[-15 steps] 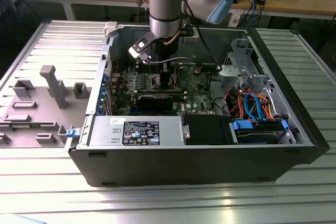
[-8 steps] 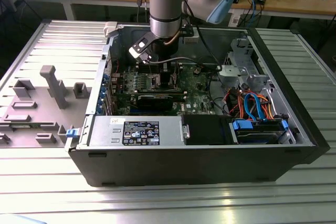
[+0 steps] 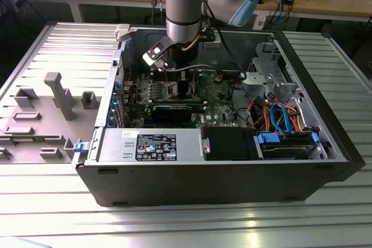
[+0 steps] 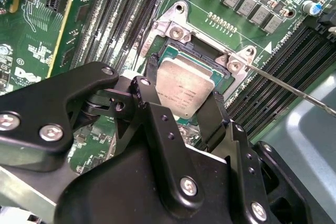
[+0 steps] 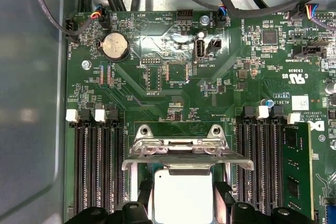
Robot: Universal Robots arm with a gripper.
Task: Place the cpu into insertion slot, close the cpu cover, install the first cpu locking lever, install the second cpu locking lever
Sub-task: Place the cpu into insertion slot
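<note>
My gripper (image 4: 184, 80) reaches down into the open computer case (image 3: 203, 184), over the green motherboard. It is shut on the cpu (image 4: 184, 90), a flat square chip with a silver-grey top, one black finger (image 4: 150, 66) on each of two opposite edges. The cpu sits at the insertion slot (image 4: 207, 55), whose dark rim shows around it. I cannot tell whether the chip is fully seated. In the first wrist view the cpu (image 5: 181, 195) lies just in front of the cpu cover (image 5: 184, 153), a silver frame that stands raised on its hinge. A thin locking lever (image 4: 294, 90) sticks out beside the slot.
Black memory slots (image 5: 97, 166) flank the socket on both sides. A long black card (image 3: 177, 110), the power supply (image 3: 151, 146) and a bundle of coloured cables (image 3: 282, 114) sit inside the case. A grey fixture (image 3: 55, 94) stands on the table at the exterior view's left.
</note>
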